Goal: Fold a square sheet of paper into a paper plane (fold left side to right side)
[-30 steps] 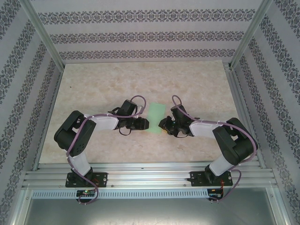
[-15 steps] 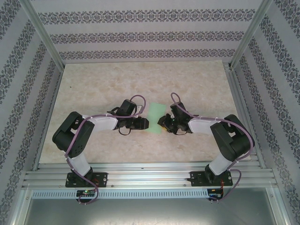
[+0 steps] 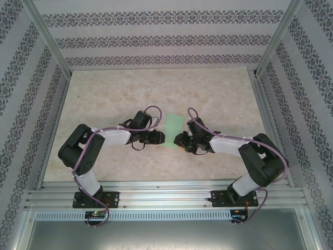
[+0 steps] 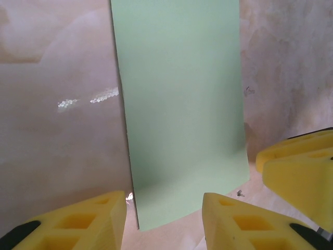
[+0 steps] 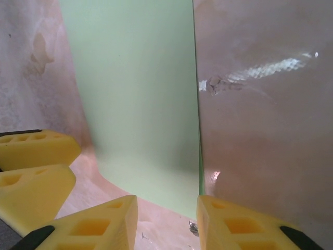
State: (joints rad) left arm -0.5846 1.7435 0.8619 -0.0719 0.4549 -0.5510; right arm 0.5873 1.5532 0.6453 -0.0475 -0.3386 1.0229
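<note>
Compared with the earlier top views, the right arm's elbow is sitting further to the right. The right gripper [image 3: 177, 139] is lying slightly nearer the left gripper [image 3: 162, 137], with its jaws a little wider. The left arm and the sheet of paper [image 3: 173, 128] are keeping their places.

The sheet, folded into a narrow pale green rectangle, is lying flat on the marbled table [image 3: 119, 94], between the two grippers. Patterned walls [image 3: 156, 39] are enclosing the table.

Both grippers are standing partly open and gripping nothing. The left gripper's yellow fingers [image 4: 244, 221] are straddling one end of the sheet, and the right gripper's fingers [image 5: 93, 224] are straddling the same end from the other side. Whether any fingertip is pressing on the paper cannot be told.
</note>
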